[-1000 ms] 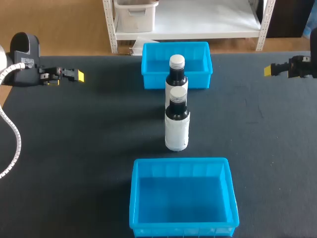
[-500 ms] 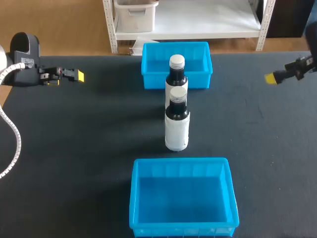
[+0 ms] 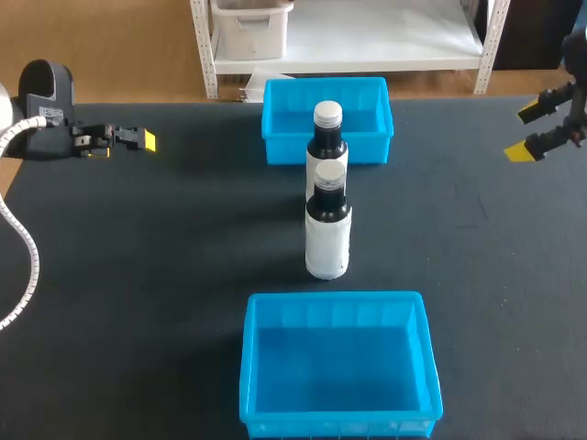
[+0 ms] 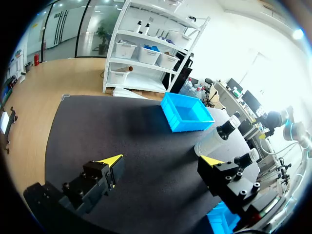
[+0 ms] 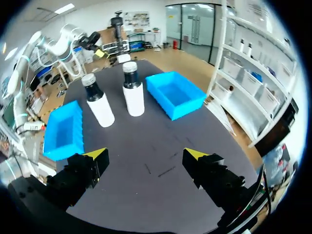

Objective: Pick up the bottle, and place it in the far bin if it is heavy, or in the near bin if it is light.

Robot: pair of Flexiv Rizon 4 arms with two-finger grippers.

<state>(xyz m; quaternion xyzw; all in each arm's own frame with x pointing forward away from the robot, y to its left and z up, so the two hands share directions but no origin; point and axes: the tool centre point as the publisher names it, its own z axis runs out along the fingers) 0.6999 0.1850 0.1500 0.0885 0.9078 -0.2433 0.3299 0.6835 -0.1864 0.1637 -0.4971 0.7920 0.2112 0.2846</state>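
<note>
Bench (image 3: 165, 257): dark surface carrying two bins and two bottles, all in one line down its middle.
Far bin (image 3: 284, 147): blue, open-topped, at the bench's far edge.
Near bin (image 3: 252, 367): blue, open-topped, at the near edge.
Far bottle (image 3: 327, 137): upright, pale cap, dark neck, white body, just in front of the Far bin.
Near bottle (image 3: 327, 229): upright, same build, between the Far bottle and the Near bin, close to the former.
Left claw (image 4: 163, 162): fingers spread wide, over the bench's far left, well apart from both bottles.
Right claw (image 3: 529, 130): fingers spread wide, at the bench's far right, well apart from both bottles.
</note>
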